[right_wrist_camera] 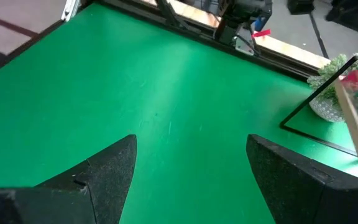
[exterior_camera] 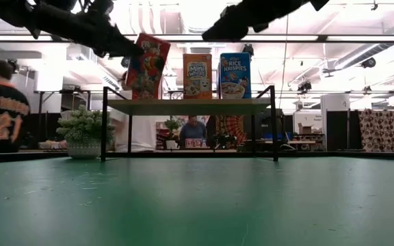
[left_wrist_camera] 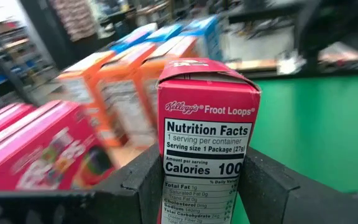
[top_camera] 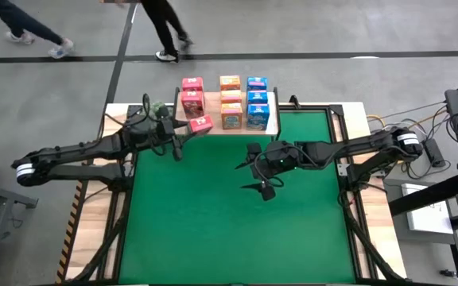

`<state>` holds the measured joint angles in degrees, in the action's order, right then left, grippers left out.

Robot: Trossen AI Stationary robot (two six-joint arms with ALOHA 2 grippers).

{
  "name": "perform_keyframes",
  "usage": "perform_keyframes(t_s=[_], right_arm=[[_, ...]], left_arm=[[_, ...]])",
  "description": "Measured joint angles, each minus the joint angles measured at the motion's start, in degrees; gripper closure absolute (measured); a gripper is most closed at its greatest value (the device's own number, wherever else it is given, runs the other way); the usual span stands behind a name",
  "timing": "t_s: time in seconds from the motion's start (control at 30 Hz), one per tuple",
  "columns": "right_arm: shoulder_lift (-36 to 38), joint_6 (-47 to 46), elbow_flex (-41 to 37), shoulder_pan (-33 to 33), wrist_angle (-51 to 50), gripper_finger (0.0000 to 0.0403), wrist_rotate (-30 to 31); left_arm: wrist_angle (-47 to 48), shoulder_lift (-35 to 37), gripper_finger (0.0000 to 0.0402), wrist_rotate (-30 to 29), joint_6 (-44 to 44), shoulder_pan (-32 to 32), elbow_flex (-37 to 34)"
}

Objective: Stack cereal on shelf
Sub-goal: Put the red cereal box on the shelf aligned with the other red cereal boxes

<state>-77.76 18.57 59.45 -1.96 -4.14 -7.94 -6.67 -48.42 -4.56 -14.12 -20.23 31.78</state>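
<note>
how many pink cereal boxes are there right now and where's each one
3. Two pink boxes stand one behind the other at the shelf's left end. The third is tilted at the shelf's front left edge, clamped in the left gripper. None seem hidden.

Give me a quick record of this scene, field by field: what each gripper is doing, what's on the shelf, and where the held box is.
left gripper: shut on a pink-red Froot Loops box, at the shelf's left front edge
held box: tilted, next to the other pink-red boxes
right gripper: open, holding nothing, over the green mat
shelf: light wood board on black legs, at the mat's far edge
orange boxes: middle column on shelf
blue boxes: right column on shelf
plant: beside the shelf's left leg
</note>
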Motion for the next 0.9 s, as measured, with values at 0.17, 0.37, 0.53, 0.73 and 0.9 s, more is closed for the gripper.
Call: perform_keyframes(t_s=[0.17,0.37,0.53,0.73,0.9], right_arm=[[0.02,-0.16,2.1,0.0,-0.42,0.011,0.0],[0.02,-0.92,6.1,0.0,-2.06,0.011,0.2],[0.0,-0.66,12.37,0.44,-5.48,0.011,0.44],[-0.1,0.61,19.74,2.6,-9.42,0.011,0.49],[-2.92,0.81,24.81,4.91,-10.62,0.011,0.44]], left_arm=[[0.04,2.57,0.0244,5.8,1.15,0.07,0.23],[2.86,5.85,0.0244,8.23,1.25,0.05,0.01],[4.07,6.75,0.0244,11.69,2.11,0.11,-0.12],[3.94,5.65,0.0244,13.42,2.68,0.17,-0.4],[1.15,4.38,0.0244,13.42,2.71,0.17,-0.43]])
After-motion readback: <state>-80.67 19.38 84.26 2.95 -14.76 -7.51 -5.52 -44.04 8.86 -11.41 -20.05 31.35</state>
